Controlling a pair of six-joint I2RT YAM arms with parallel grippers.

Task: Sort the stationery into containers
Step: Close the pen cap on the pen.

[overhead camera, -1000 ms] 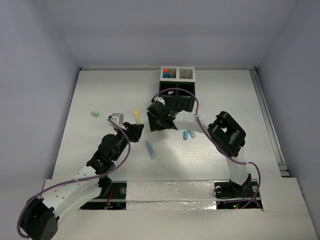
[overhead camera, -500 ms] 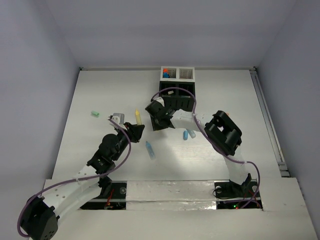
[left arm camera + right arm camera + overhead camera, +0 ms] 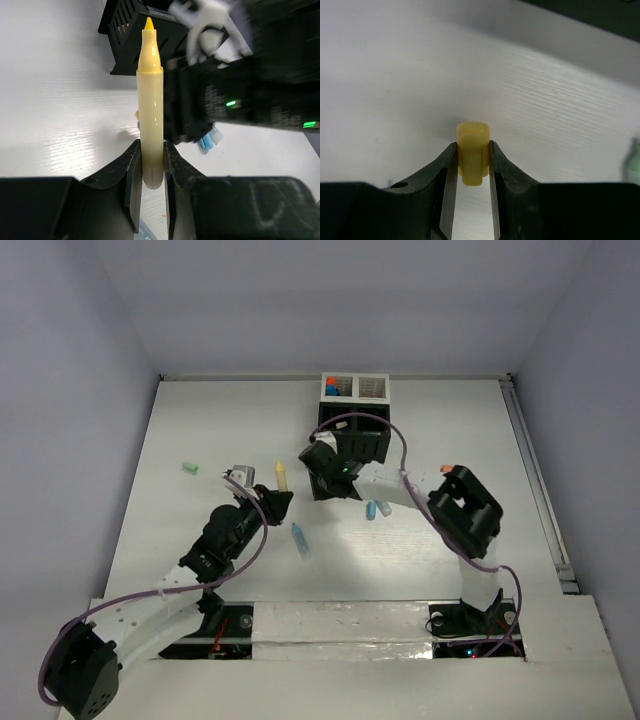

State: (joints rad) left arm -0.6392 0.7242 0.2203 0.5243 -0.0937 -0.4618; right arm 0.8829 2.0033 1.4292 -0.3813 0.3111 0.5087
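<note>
Left hand [image 3: 150,172] clamps the lower barrel of an uncapped yellow highlighter [image 3: 150,110] (nib pointing away, toward the organizer [image 3: 372,388] at the far edge of the counter [image 3: 200,420]). Just to its right, the right hand [image 3: 471,172] pinches a small yellow cap [image 3: 471,150] between narrow jaws.

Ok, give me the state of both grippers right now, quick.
The left gripper is shut on the yellow highlighter, whose tip is bare.
The right gripper is shut on the yellow cap.
</note>
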